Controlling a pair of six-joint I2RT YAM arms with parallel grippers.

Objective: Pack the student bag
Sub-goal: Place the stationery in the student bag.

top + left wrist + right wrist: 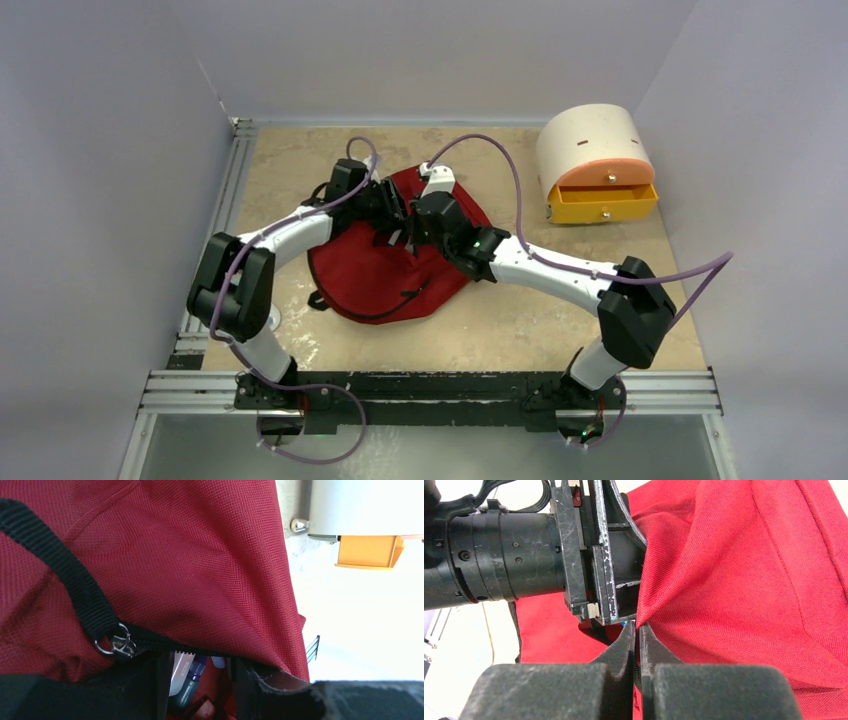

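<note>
The tabletop point(560, 320) carries everything, and both sets of fingers meet over its middle. There the student bag point(370, 270) lies flat and rumpled, directly under and around them, dark red with black trim. Well off to the far right of the right fingers point(637, 645) stands the cream-and-orange drawer box point(590, 150), its lower drawer pulled out, apart from the bag. The left fingers point(388, 215) come in from the left and sit on the bag's far half, just beside the right ones. In the left wrist view they stand spread, one at each bottom corner, with the bag's opening showing in the gap between them. The right fingers are pressed together, pinching a fold of the red fabric, which draws up taut to a point at their tips; the left arm's black wrist is close in front of them. Ahead of the left fingers a black strap point(65, 580) runs down to a metal zipper pull point(116, 644) at the end of a partly open zipper. Just past it, between the left fingers, a white item point(181, 672) and a dark pen-like item point(194, 677) peek out of the bag; what they are cannot be told.
</note>
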